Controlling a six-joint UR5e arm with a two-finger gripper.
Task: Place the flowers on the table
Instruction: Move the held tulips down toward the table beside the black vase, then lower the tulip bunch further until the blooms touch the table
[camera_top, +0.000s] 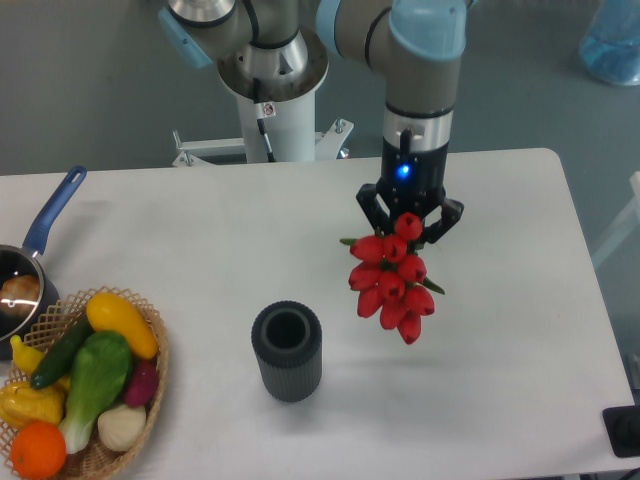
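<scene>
The flowers (392, 280) are a tight bunch of red tulip buds, held in the air right of the middle of the white table (200, 240). The buds hang toward the camera below my gripper (408, 228). The gripper is shut on the bunch near its stem end; the stems are mostly hidden behind the buds and fingers. The dark grey ribbed vase (287, 350) stands upright and empty to the lower left of the flowers, apart from them.
A wicker basket (150, 385) of colourful vegetables sits at the front left corner. A small pot with a blue handle (52, 208) is at the left edge. The robot base (270, 90) stands behind the table's far edge.
</scene>
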